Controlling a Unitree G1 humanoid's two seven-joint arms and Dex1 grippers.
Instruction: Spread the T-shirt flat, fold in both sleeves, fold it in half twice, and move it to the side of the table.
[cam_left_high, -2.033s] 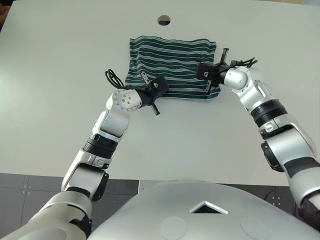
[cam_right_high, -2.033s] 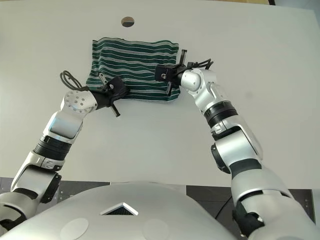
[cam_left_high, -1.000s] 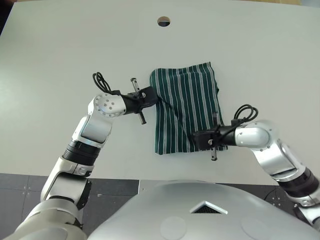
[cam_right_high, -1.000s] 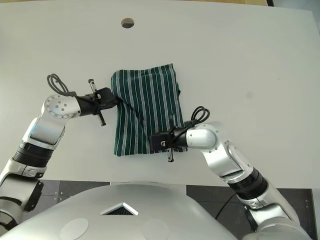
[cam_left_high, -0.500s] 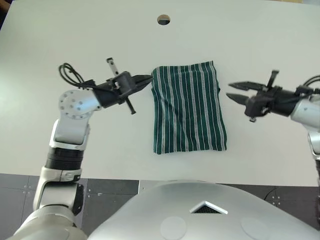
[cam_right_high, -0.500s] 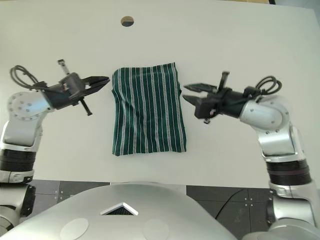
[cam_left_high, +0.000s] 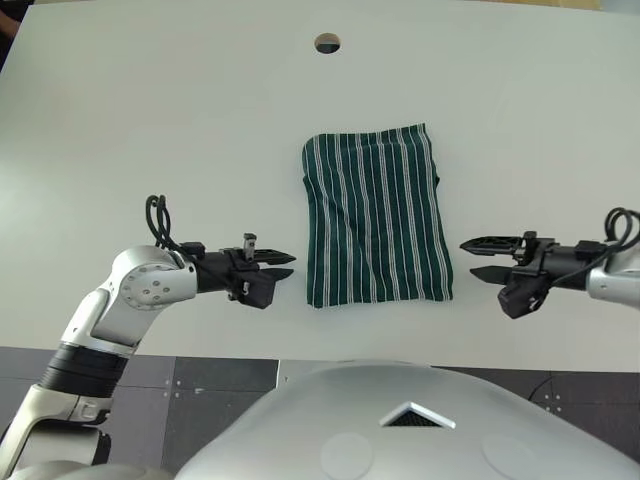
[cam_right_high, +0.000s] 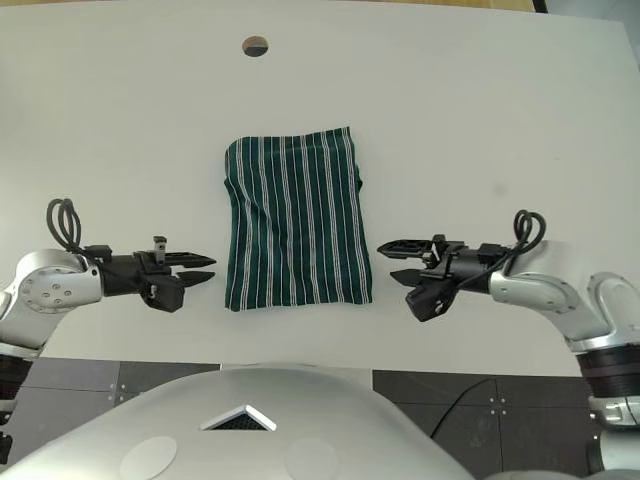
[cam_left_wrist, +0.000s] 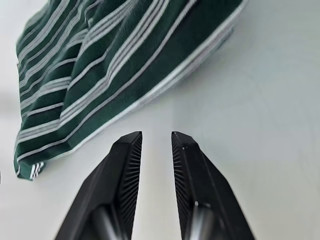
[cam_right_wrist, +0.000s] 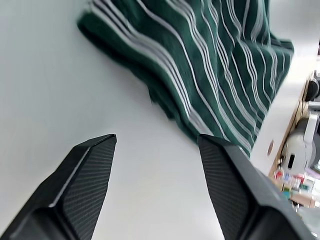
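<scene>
One folded, striped T-shirt (cam_left_high: 375, 215) lies flat on the table (cam_left_high: 150, 120). Beside its near corners sit the left gripper (cam_left_high: 288, 266), slightly parted, and right gripper (cam_left_high: 468, 257), spread wide, both empty. Soft, light cloth probably slumps; pinch all layers at those corners.

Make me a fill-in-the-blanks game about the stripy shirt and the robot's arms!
The folded T-shirt is dark green with ___ stripes. It lies on the table ___ the left arm's jaws and the right arm's jaws. Both pairs of jaws are open and hold ___. Near the table's far edge is a round ___.
Missing words: white; between; nothing; hole.
</scene>
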